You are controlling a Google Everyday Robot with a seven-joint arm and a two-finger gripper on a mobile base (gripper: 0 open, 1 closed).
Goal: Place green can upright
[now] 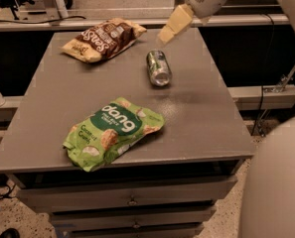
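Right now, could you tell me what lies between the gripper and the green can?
Nothing: the camera view shows only bare table between the gripper hovering behind and the green can lying sideways.

Green patterned can (158,67), silver-rimmed, on grey surface (206,118); green-and-white bag (112,133); brown-and-cream bag (105,37); pale-yellow gripper (164,35) at the can's twelve o'clock.

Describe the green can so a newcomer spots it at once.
On the grey table, look at the far right part, just below the hovering gripper. The can lies on its side. It is the only small cylinder with silver rims; the brown bag and green bag are flat and bigger.
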